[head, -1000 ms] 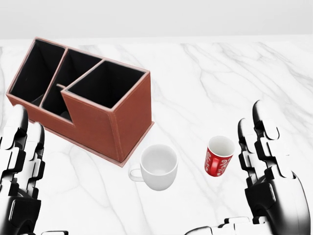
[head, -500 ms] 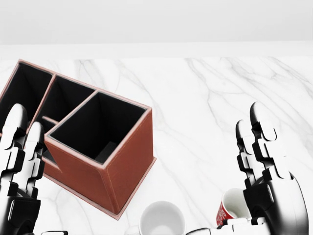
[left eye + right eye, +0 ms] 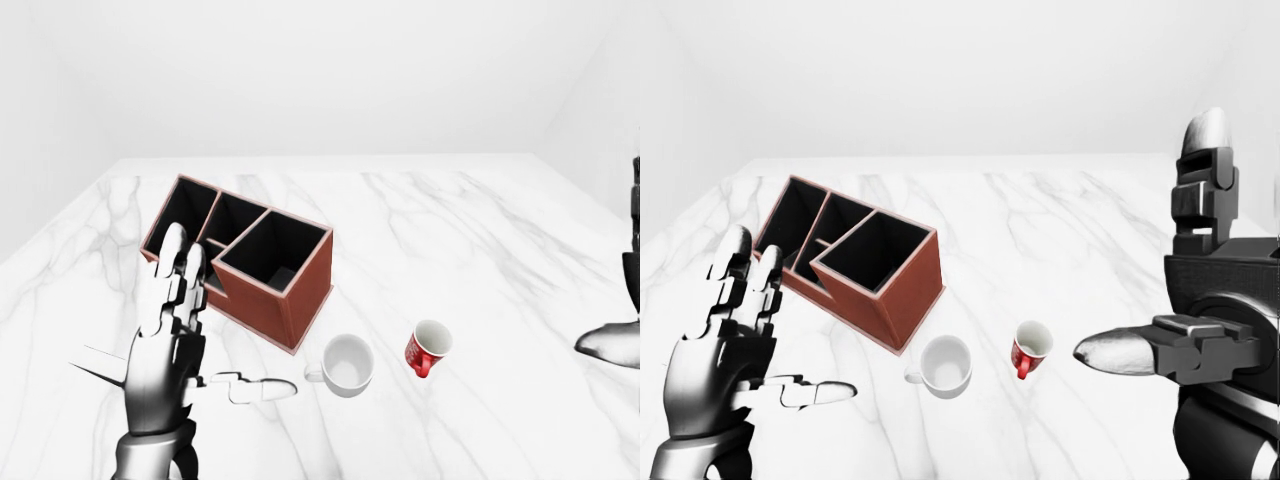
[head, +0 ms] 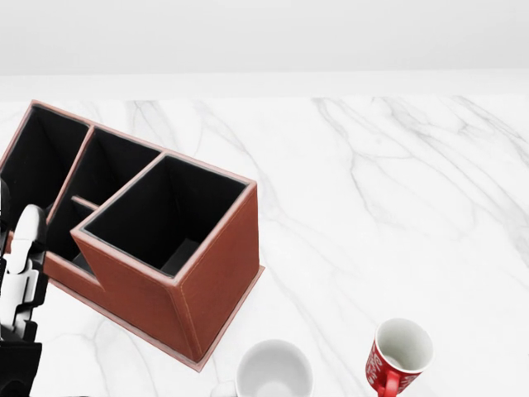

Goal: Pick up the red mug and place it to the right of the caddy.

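white marble with grey veins makes up the broad tabletop, which fills most of every view and carries everything else.

on it stands the reddish-brown leather-look caddy with black-lined compartments, a long box set at a slant, its tallest square compartment at the end nearest the mugs and two lower compartments running away toward the upper left of the head view.

the robot's right hand, dark grey and silver, is raised at the right edge of the right-eye view, well to the right of the caddy. its fingers point straight up and its thumb juts sideways toward the caddy, so the hand is spread wide and holds nothing.

the robot's left hand is lifted below and to the left of the caddy in the left-eye view, partly overlapping the caddy's low end. its fingers stand upright and close together, the thumb sticks out flat toward the right, and the palm is empty and open.

a plain white ceramic mug sits upright just below the caddy's tall corner, handle toward the left.

the small red mug with white lettering and a white inside stands to the right of the white mug, apart from it and from the caddy, upright, with neither hand touching it.
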Controlling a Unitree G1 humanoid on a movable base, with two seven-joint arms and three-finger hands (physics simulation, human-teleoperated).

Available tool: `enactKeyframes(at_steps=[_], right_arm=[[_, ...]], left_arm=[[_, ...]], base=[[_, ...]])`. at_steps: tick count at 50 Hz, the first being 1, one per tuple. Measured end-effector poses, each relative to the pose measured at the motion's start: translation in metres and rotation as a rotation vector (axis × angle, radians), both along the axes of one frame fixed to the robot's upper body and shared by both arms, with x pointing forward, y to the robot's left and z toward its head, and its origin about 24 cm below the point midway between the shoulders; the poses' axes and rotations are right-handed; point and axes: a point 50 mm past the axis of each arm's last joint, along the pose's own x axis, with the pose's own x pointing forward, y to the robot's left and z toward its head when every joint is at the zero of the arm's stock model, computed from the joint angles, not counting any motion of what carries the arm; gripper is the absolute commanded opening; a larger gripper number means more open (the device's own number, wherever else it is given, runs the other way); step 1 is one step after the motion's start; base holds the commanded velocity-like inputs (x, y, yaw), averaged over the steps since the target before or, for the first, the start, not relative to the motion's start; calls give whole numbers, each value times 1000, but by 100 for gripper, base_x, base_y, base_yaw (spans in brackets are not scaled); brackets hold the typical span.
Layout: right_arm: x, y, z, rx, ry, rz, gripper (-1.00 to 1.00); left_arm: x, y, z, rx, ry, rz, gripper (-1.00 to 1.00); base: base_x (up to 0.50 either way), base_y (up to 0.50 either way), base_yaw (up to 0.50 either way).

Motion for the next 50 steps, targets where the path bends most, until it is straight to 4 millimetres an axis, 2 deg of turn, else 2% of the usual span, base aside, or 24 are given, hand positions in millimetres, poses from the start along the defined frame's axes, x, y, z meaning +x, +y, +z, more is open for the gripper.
enactKeyframes(at_steps=[11,19,38,50], right_arm=[[-17,-8,44,47,-159,50,100],[-29,-10,59,18,-278,54,100],[-18,12,44,-294,-319,33,100],[-7,35,22,-636,-291,-15,100]], left_arm=[[-3,3,4,1,-16,10,100],[-3,4,4,1,-16,12,100],[-5,3,5,0,-21,11,100],[-5,3,6,0,-22,12,100]], base=[[0,0,0],[0,0,0],[0,0,0],[0,0,0]])
